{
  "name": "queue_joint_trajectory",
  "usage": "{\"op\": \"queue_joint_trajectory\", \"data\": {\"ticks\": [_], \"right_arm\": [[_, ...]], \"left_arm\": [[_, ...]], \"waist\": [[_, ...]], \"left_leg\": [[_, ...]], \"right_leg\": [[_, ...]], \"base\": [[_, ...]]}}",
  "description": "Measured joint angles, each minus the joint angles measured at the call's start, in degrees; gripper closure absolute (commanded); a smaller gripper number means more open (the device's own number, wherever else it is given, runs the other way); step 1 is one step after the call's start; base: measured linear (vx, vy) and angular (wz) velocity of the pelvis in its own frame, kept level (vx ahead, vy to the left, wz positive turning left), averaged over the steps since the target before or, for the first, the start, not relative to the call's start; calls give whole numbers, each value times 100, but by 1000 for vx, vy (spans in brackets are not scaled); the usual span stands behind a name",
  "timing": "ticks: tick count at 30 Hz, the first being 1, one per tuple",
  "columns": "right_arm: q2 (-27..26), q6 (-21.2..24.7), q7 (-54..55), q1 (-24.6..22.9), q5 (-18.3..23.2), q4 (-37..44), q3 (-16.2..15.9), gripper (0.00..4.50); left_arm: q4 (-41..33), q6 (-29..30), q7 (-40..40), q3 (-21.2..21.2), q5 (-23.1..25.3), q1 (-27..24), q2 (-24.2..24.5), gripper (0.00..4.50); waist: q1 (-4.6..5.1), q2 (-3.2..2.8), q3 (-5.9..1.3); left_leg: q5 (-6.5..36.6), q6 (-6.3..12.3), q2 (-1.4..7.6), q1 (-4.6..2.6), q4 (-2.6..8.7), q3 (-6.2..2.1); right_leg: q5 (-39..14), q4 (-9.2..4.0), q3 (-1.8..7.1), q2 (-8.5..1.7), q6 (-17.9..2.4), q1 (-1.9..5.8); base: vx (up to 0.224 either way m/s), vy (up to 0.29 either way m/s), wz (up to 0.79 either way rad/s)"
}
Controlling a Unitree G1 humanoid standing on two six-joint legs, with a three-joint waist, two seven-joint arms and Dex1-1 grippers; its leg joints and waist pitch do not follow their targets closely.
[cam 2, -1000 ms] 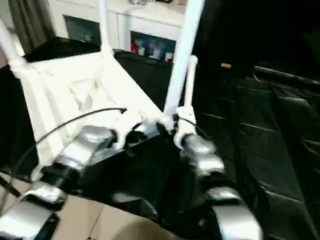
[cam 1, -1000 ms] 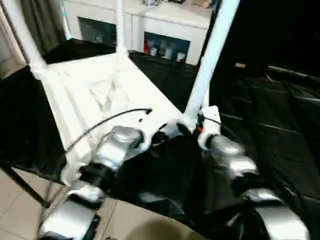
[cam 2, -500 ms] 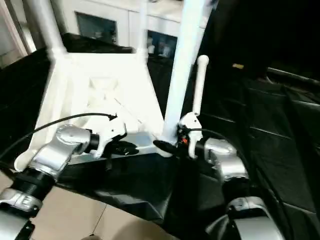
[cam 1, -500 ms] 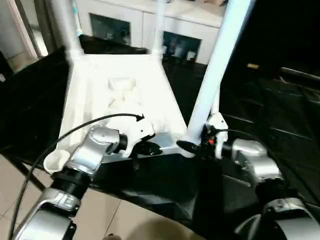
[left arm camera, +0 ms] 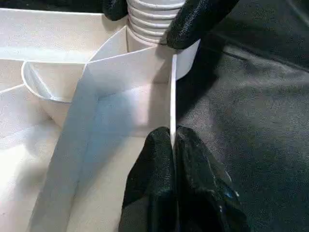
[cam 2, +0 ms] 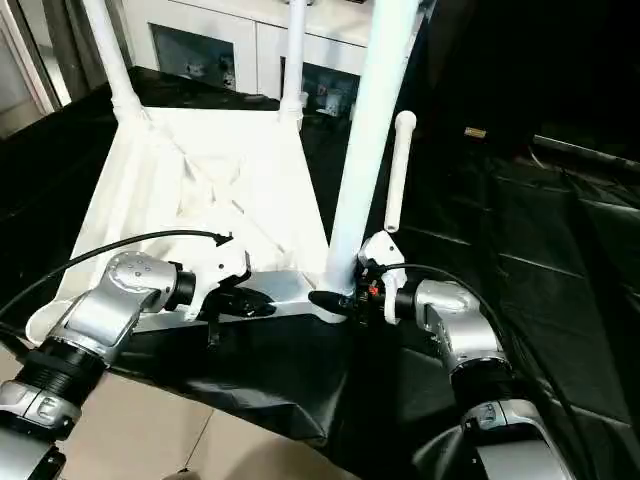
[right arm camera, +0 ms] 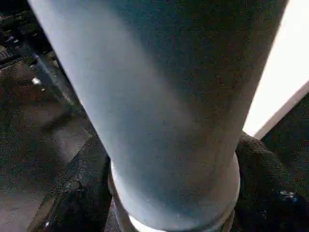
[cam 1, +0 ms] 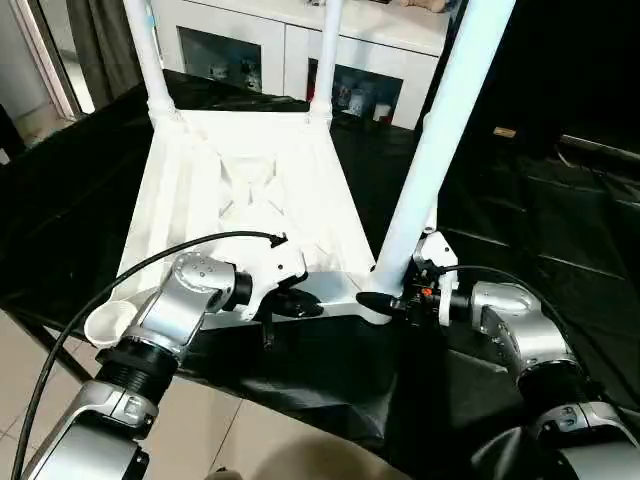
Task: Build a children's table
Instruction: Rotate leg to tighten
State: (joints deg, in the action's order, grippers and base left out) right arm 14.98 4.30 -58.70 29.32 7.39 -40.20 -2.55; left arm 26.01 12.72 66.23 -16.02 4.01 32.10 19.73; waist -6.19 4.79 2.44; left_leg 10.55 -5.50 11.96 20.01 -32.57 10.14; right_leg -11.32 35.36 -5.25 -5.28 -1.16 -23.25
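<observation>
black-draped desk (cam 1: 560,230), white cabinet (cam 1: 300,50) behind. tabletop (cam 1: 250,200) lies upside down, three legs upright. left pincer (left arm camera: 173,145) clamped on its near rim; right pincer (cam 2: 335,300) fingers straddle near-right leg (cam 1: 440,150) base, touching.

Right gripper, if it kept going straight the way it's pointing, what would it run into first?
The right gripper already straddles the base of the near table leg; straight on it would likely meet that leg, then the left gripper.
</observation>
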Motion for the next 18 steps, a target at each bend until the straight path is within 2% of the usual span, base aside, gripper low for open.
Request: {"op": "queue_joint_trajectory", "data": {"ticks": [4,6,9,11,13,16,18], "right_arm": [[-354,-67,1105,99,30,-354,276,170],[-636,-79,2110,306,11,-658,449,171],[-990,-85,3513,637,-27,-1091,700,171],[-1056,-86,3835,708,-18,-1187,756,171],[-1284,-81,4380,952,-8,-1460,946,171],[-1311,-155,4570,1041,-18,-1599,1017,171],[-1313,-273,4551,1049,-38,-1670,1014,115]], "left_arm": [[264,30,-594,39,134,134,-281,450],[480,218,-1110,111,215,272,-562,450],[795,599,-1916,192,267,496,-1071,450],[831,703,-2135,196,266,520,-1217,450],[1098,737,-2455,235,286,673,-1413,450],[1177,768,-2593,244,320,724,-1535,450],[1177,762,-2593,244,343,727,-1537,450]], "waist": [[74,1,-4],[117,7,-8],[125,3,-15],[117,-2,-24],[115,-3,-35],[105,10,-43],[105,14,-45]], "left_leg": [[7,-13,-1,-10,-8,-2],[5,-19,-2,-12,-8,-4],[3,-23,-4,-13,-9,-5],[3,-23,-5,-13,-9,-6],[3,-22,-6,-13,-9,-10],[3,-21,-7,-7,-9,-10],[3,-20,-7,-6,-9,-10]], "right_leg": [[5,3,3,0,3,12],[12,1,3,0,10,12],[9,-5,6,0,27,14],[10,-7,6,0,29,20],[10,-6,6,0,29,22],[13,-11,6,0,25,23],[16,-12,6,0,20,23]], "base": [[0,0,0],[0,0,0],[0,0,0],[0,0,0],[0,0,0],[0,0,0],[0,0,0]]}}
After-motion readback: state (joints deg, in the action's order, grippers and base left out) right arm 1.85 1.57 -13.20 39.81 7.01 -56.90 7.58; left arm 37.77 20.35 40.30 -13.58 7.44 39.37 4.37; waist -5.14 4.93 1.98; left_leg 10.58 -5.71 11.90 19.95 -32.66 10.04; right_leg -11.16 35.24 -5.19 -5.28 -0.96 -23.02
